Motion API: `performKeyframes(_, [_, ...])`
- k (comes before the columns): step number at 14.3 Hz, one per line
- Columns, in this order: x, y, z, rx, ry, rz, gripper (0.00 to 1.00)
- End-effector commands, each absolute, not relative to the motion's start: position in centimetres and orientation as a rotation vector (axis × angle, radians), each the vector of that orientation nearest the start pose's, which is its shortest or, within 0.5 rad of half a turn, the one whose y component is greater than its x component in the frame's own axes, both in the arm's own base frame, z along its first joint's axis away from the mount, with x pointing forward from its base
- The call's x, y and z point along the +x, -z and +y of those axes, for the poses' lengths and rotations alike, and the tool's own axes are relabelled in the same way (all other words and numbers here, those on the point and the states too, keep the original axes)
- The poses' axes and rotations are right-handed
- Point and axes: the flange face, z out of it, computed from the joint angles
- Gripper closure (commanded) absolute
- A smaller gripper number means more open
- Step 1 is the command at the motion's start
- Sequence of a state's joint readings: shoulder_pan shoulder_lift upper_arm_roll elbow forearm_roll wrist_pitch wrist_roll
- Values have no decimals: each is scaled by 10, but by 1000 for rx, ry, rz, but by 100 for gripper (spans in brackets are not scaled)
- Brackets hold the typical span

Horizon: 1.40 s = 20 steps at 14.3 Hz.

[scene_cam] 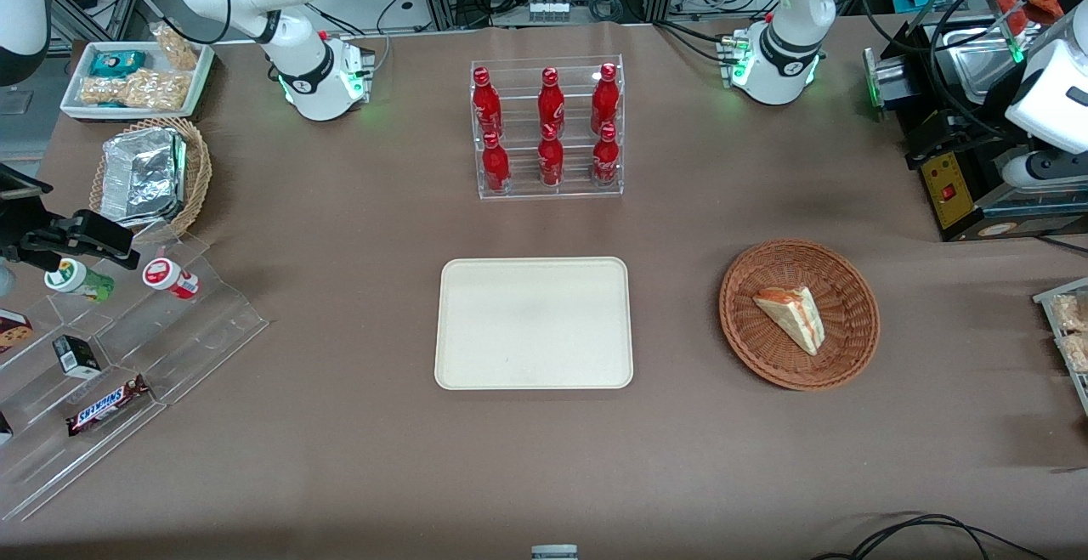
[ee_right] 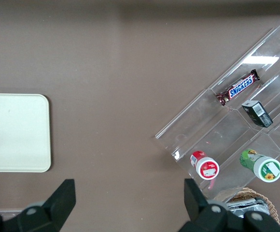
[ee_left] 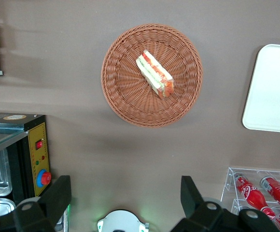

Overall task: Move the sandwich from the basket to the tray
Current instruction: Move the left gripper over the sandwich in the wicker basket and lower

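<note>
Nothing moved yet: the sandwich lies on its side in the middle of the reddish-brown wicker basket, well below the left gripper, which hangs high above the table with its two fingers spread wide apart and holding nothing. The cream tray sits bare, off to one side of the gripper and past the basket toward the parked arm's end, with the rack of red cola bottles close by. By my reading, descent, grasp, carry and release all remain.
</note>
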<state>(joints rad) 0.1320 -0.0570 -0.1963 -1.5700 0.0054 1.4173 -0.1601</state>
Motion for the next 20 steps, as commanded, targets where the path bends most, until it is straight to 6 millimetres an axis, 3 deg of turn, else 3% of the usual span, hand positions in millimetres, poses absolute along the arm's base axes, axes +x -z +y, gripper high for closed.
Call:
performKeyframes(1, [520, -648, -38, -3103, -140, -146, 0])
performKeyframes(8, [524, -634, -35, -3098, -179, -167, 0])
performKeyframes(10, [534, -593, -31, -3088, -318, -232, 0])
performKeyframes(13, [570, -518, -23, -3057, -495, -377, 0])
performKeyframes(20, [620, -413, -43, -2970, -318, -930, 0])
